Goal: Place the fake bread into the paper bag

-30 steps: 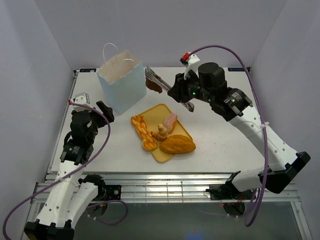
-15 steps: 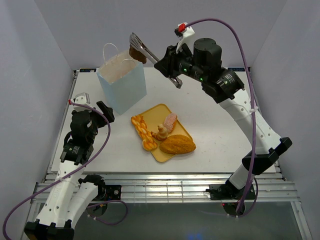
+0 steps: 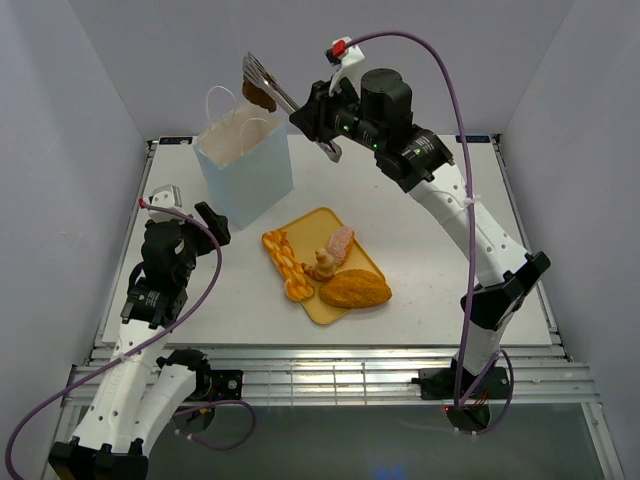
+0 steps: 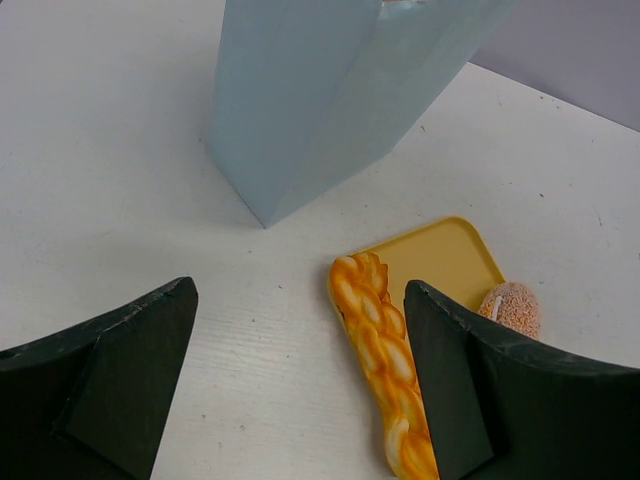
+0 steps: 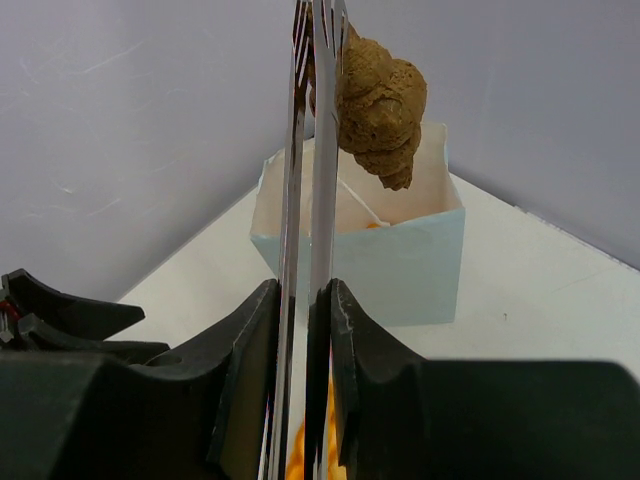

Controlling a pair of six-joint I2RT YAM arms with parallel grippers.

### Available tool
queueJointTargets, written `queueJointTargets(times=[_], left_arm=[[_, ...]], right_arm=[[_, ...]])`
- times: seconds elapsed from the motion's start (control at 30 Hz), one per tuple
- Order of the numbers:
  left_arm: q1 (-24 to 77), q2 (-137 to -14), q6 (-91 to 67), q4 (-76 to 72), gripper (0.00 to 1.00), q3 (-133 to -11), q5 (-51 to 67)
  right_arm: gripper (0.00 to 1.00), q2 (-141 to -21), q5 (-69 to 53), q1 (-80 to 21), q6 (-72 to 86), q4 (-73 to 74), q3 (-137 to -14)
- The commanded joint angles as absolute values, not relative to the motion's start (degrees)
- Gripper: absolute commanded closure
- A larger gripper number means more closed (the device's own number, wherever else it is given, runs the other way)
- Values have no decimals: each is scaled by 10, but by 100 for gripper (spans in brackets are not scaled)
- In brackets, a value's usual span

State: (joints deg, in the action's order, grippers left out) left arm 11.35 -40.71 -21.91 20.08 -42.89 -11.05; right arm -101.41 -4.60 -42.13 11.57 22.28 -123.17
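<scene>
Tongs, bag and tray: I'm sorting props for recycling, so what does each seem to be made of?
Tongs: metal, likely steel; thin silvery strips with a bright sheen.
Bag: matte pale blue paper; crisp folded edges, white inside.
Tray: probably plastic; even yellow colour, smooth surface, rounded raised rim.

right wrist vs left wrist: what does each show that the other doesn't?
Right wrist only: the right tool shut on the tongs, a brown roll pinched at their tips, and the open mouth of the bag. Left wrist only: the tray, the braid along its edge, a pink piece, and the bag's base. Both: the open, empty left tool, bag and table. An orange sliver low in the right wrist view may be the braid.
</scene>
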Motion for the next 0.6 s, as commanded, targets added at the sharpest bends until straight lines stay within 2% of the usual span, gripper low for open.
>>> queueJointTargets(times=[0.0, 0.57], left_arm=[[111, -406, -221, 191, 5, -432, -101], [112, -408, -221, 189, 5, -430, -93]], right_arm=[[74, -1026, -63, -423, 111, 131, -1266], [70, -1111, -81, -420, 127, 82, -1266]])
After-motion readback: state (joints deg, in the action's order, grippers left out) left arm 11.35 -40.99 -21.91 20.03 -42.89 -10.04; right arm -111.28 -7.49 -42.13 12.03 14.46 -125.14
